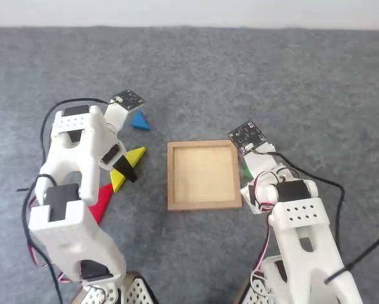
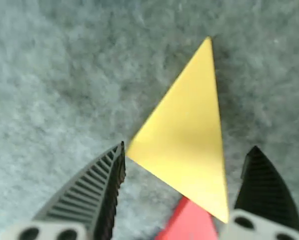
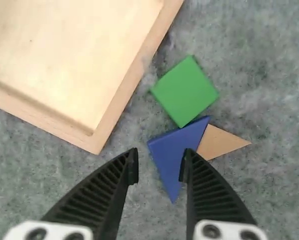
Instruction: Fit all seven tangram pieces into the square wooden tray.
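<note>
The square wooden tray (image 1: 172, 177) lies empty between the two arms. My left gripper (image 2: 187, 149) is open low over a yellow triangle (image 2: 187, 135), one finger on each side, with a red piece (image 2: 189, 222) touching the triangle's corner. In the high view this yellow triangle (image 1: 131, 161) is left of the tray, with the red piece (image 1: 101, 201) nearer the arm's base. My right gripper (image 3: 160, 155) is open by the tray's right side (image 3: 133, 75), over a dark blue triangle (image 3: 174, 150). A green square (image 3: 184, 91) and a tan triangle (image 3: 219, 142) touch that blue triangle.
A light blue triangle (image 1: 139, 120) lies on the grey carpet beyond the left arm's wrist. Cables loop around both arm bases. Open carpet stretches behind the tray.
</note>
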